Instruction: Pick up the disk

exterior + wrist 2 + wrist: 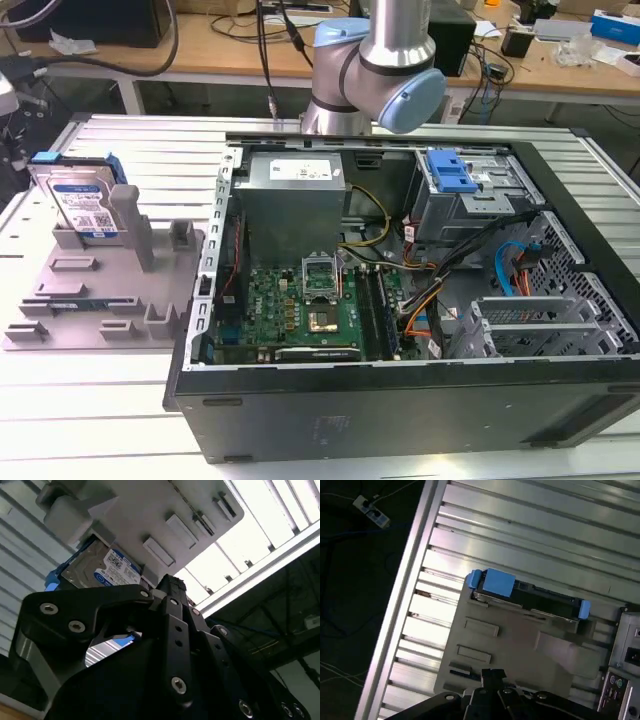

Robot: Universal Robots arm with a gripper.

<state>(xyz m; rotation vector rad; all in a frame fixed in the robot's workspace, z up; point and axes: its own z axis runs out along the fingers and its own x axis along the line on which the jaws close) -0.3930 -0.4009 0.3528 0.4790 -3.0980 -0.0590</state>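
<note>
The silver-grey rectangular disk with blue rails [85, 205] stands on edge in a grey plastic fixture [100, 300], partly behind its upright post [127, 215] and beside an open black computer case [400, 400]. The black gripper [492, 674] is apart from it; I cannot tell how far open it is.

Slatted metal tabletop [90, 420]. Grey fixture [95, 300] with upright posts near its edge at the exterior view's left. Open computer case [400, 405] just beside it, holding power supply [295, 195], motherboard [300, 310], blue drive-bay bracket [450, 175] and cables [430, 300].

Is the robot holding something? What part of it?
Nothing is held. The disk stands upright in the grey fixture, apart from the gripper.
</note>
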